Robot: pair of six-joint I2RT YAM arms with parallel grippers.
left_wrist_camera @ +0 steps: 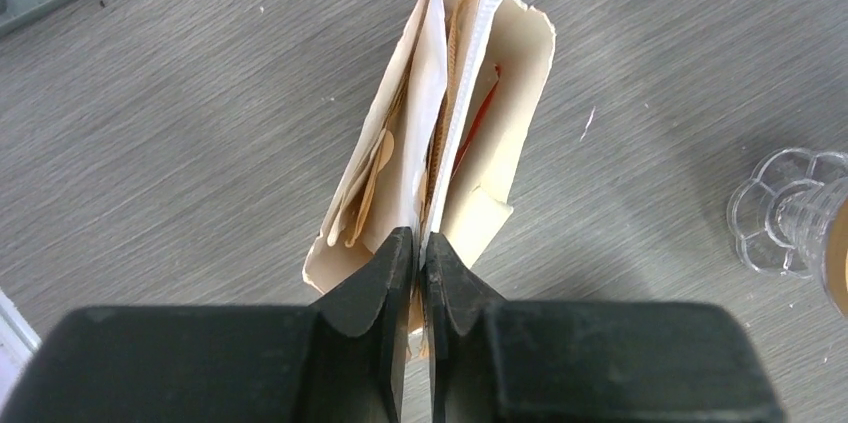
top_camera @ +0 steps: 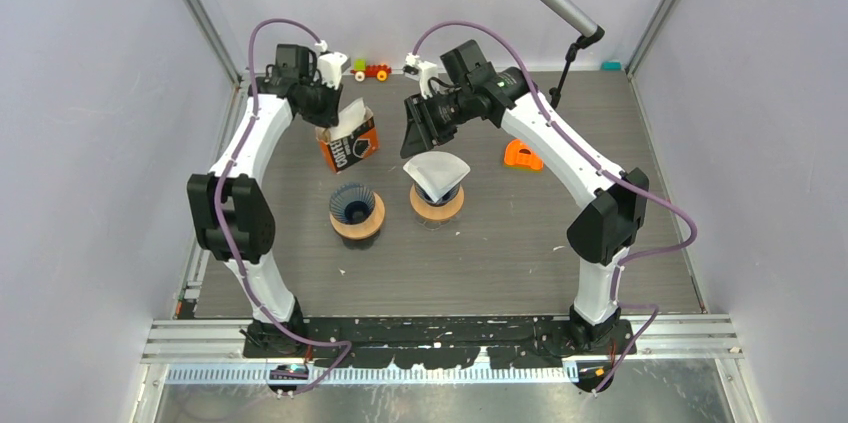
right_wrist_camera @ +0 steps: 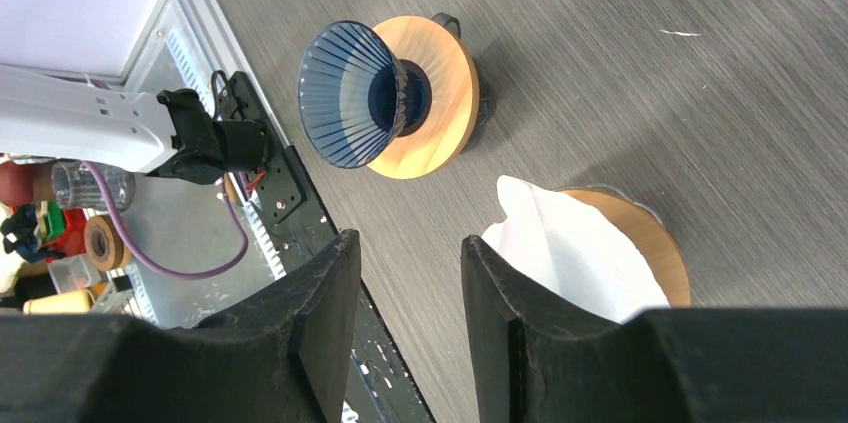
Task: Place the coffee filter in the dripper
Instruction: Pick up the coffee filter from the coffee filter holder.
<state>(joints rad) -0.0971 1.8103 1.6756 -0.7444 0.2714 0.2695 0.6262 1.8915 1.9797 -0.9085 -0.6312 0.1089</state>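
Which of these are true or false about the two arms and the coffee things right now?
1. The blue dripper has a filter in it. False: it is empty. The white filter sits in the other dripper.
2. The right gripper is open and holds nothing. True.
3. The left gripper is pinched shut on a paper filter in the filter box. True.
4. The orange piece lies left of both drippers. False: it lies to their right.
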